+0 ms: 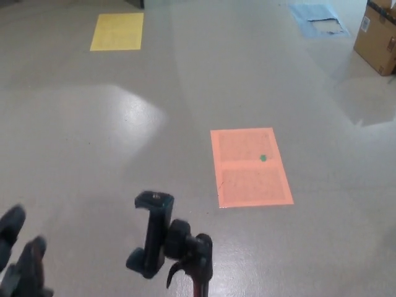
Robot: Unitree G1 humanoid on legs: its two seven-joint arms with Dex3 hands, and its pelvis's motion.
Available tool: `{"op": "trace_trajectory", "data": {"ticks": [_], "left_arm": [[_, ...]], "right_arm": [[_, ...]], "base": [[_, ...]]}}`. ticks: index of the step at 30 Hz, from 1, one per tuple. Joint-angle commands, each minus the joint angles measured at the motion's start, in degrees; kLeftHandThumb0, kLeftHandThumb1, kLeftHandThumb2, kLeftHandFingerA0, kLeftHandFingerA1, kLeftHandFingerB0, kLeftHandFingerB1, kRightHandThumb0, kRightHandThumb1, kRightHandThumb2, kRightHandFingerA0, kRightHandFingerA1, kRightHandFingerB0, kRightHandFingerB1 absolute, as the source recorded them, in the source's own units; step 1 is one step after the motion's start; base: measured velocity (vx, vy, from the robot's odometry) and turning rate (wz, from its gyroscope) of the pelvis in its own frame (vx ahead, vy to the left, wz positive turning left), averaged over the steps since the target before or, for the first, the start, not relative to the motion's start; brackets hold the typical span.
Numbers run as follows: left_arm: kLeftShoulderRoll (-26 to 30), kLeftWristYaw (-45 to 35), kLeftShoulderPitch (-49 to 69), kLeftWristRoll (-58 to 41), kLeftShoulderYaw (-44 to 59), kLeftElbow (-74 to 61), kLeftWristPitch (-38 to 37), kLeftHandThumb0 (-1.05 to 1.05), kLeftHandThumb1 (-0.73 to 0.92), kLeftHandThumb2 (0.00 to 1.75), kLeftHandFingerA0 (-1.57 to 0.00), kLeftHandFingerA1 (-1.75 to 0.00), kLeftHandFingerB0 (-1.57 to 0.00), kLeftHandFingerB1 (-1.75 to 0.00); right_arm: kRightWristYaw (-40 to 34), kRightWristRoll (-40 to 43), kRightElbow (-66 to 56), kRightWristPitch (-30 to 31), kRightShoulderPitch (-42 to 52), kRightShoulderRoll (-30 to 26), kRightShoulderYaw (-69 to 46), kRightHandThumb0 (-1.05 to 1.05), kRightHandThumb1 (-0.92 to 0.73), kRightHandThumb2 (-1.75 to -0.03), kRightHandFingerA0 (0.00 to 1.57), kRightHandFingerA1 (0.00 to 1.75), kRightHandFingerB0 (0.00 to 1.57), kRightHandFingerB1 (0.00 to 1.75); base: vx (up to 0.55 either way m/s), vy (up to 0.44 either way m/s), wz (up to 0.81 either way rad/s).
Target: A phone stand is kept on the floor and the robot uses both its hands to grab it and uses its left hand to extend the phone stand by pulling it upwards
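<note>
Left robot hand (18, 263) — only two dark fingertips show at the bottom-left corner, low and well apart from the stand. They hold nothing; whether the rest of the hand is spread or curled, I cannot tell, since most of it is cut off by the frame. Right robot hand: not in the picture at all.

Phone stand (170, 244) — bottom centre, standing free with nothing touching it. The black phone clamp sits upright at the top, beside a round knob and a small lever; just below them a reddish pole drops out of the frame (the base on the floor is not visible).

Progress, as I judge it: neither hand is on the stand right now, so no grip is in place. Whether the pole is already drawn up cannot be read from here, as its lower sections are hidden. If it is not, both hands must close on it and the left one pull upward.

Floor (93, 142) — smooth grey, glossy, with a broad pale sheen at left. A yellow rectangle (117, 31) is marked far up left, an orange rectangle (250, 166) with a small green dot (263, 158) lies right of the stand, a blue sheet (315, 15) sits top right, and a cardboard box (376, 34) stands at the right edge.
</note>
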Motion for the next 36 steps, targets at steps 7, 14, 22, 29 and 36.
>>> {"op": "trace_trajectory", "data": {"ticks": [7, 14, 22, 29, 36], "left_arm": [[-4.7, -17.0, 11.0, 22.3, 8.0, 19.8, -41.4, -0.84, 0.88, 0.68, -0.23, -0.29, -0.23, -0.28], [-5.1, -17.4, 12.4, 23.0, 10.7, 26.0, -45.0, -0.82, 0.9, 0.68, -0.24, -0.31, -0.22, -0.28], [-3.3, -20.3, 12.2, 22.0, 10.7, 36.7, -46.3, -0.83, 0.87, 0.67, -0.23, -0.3, -0.23, -0.28], [-3.4, -22.1, 11.7, 19.7, 10.2, 37.5, -44.3, -0.8, 0.87, 0.66, -0.2, -0.29, -0.24, -0.29], [-4.7, -23.7, 10.8, 18.4, 10.1, 39.1, -45.0, -0.8, 0.87, 0.67, -0.23, -0.29, -0.26, -0.29]], "right_arm": [[2.0, 8.5, -4.9, -13.7, 10.0, -6.2, -5.2, -0.84, -0.65, -0.93, 0.0, 0.0, 0.0, 0.0], [0.4, 8.1, -5.7, -17.3, 14.8, -6.1, -6.0, -0.91, -0.69, -1.01, 0.0, 0.08, 0.0, 0.07], [0.1, 6.1, -6.5, -17.4, 19.2, -6.7, -7.1, -0.9, -0.71, -1.03, 0.0, 0.06, 0.0, 0.05], [1.2, 6.8, -4.0, -17.1, 17.6, -6.4, -7.2, -0.77, -0.63, -0.89, 0.0, 0.0, 0.0, 0.0], [4.1, 9.8, -3.1, -16.9, 15.9, -6.6, -7.0, -0.77, -0.61, -0.88, 0.0, 0.01, 0.0, 0.0]], "base": [[0.0, 0.0, 0.0], [0.0, 0.0, 0.0], [0.0, 0.0, 0.0], [0.0, 0.0, 0.0], [0.0, 0.0, 0.0]]}}
